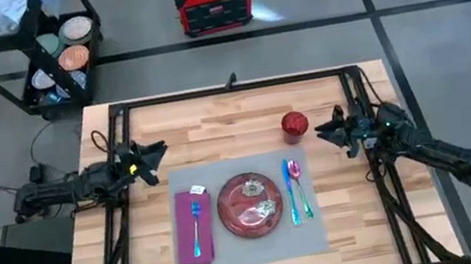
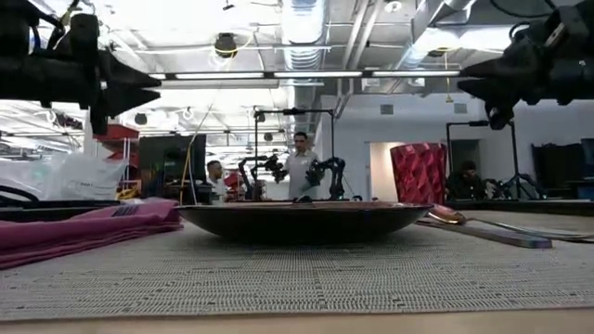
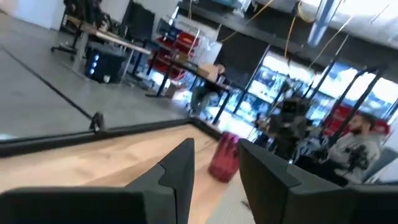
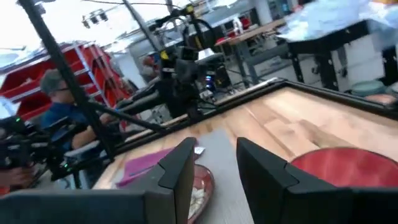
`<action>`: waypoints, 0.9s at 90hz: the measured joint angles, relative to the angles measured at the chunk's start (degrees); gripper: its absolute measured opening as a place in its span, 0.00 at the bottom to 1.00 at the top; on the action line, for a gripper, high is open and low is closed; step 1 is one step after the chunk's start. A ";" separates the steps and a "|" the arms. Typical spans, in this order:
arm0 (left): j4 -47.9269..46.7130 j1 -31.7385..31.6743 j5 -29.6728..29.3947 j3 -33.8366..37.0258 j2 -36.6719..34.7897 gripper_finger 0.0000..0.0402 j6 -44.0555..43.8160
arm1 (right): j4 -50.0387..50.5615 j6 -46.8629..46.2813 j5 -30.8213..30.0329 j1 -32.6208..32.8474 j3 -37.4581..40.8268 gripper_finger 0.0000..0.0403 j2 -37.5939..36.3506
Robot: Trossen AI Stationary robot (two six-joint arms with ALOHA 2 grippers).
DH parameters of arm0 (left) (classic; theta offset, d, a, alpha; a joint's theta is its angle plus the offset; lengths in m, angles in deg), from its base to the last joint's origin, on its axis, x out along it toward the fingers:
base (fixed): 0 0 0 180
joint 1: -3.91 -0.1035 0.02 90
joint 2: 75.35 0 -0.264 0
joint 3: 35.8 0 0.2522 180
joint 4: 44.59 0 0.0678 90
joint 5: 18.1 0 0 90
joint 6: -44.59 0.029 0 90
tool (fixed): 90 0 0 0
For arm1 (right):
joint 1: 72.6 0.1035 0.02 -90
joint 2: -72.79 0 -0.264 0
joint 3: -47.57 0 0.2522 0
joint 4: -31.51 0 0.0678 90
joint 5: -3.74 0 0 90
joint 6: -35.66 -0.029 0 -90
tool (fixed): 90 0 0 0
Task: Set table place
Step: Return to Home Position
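Placemat [image 1: 231, 166] flat on the wood surface [image 1: 215, 121], pretty much midway between the two arms. Red plate [image 1: 249, 207] in its middle. Magenta napkin [image 1: 186, 244] on its left part with a fork [image 1: 195, 225] on top. Knife [image 1: 290, 197] and spoon [image 1: 298, 186] side by side right of the plate. Red cup [image 1: 294, 124] upright on bare wood just past the mat's far right corner. Left jaws apart, up off the surface by the left rail, gripping nothing. Right jaws apart as well, hovering near the cup, not touching it.
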 joint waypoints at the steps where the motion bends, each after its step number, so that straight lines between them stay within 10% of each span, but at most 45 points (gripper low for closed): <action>1: -0.16 0.00 0.02 0.00 0.00 0.26 0.08 | 0.01 0.17 0.05 0.09 0.00 0.27 0.05; 81: -1.05 0.02 2.15 0.11 0.00 0.26 -2.50 | 0.59 3.47 0.20 2.93 0.09 0.27 0.06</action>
